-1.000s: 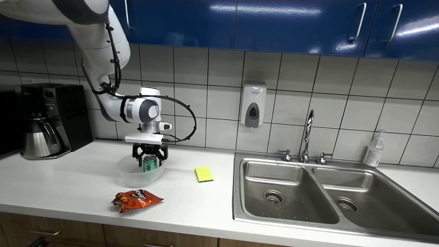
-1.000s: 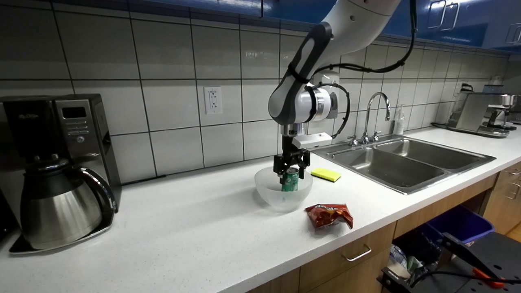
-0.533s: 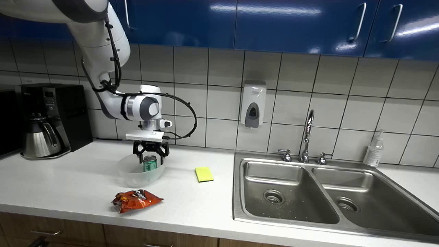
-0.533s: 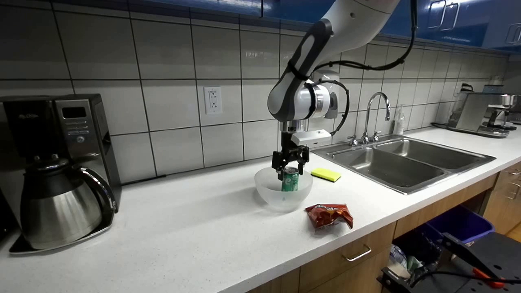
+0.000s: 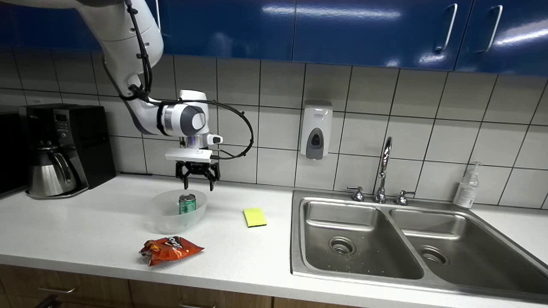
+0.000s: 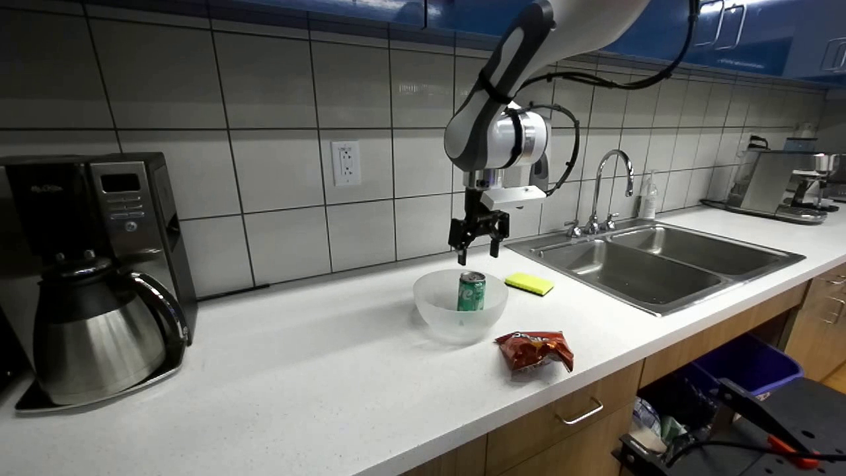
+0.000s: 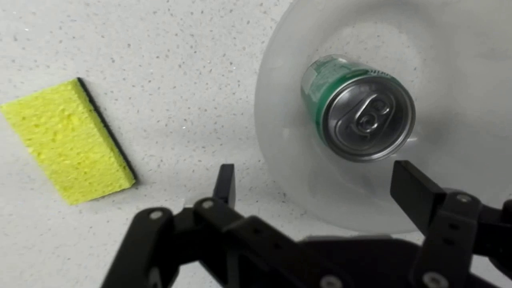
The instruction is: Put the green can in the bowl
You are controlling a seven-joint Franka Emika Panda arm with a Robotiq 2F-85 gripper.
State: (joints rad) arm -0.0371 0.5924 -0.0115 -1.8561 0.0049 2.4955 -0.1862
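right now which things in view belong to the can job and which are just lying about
Part of the job:
- green can, inside the bowl
- bowl, translucent, holding the can
- end effector, open, clear of the can

Just lying about:
- yellow sponge
- red-orange snack bag
- coffee maker
- pump bottle

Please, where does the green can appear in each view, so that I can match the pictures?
In an exterior view: the green can, left of centre, below mid-height.
In an exterior view: the green can, slightly right of centre, below mid-height.
Wrist view: the green can, right of centre, mostly above mid-height.
Shared landmark: the translucent bowl around it.
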